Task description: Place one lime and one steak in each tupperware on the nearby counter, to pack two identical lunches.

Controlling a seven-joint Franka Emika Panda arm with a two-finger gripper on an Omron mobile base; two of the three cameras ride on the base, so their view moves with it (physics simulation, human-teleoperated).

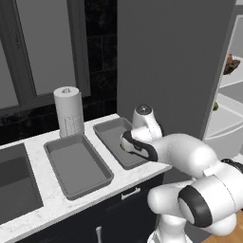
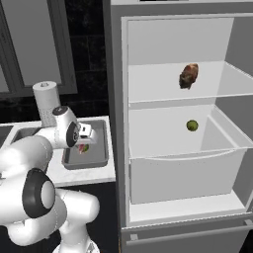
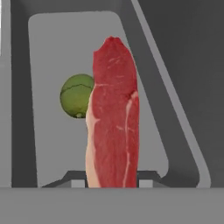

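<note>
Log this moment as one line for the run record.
hand: shut on steak, over right container | lime: in that container | left container: bare | fridge: open, second steak and second lime on shelves

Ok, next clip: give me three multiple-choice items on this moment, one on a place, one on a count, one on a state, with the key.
1. Where does the lime seen from the hand lie?
A. In the sink
B. In the tupperware under the gripper
C. On the floor

2. How many grey tupperware trays stand on the counter?
A. One
B. Two
C. Four

3. What is the gripper doing?
A. Shut on the steak
B. Open and empty
C. Holding the paper towel roll

Key:
1 B, the hand view shows the lime on the tray floor behind the steak.
2 B, the left base view shows that tray and the left tupperware side by side.
3 A, the steak stands up from between the fingertips in the hand view.

A second lime and a second steak sit in the open fridge.
</note>
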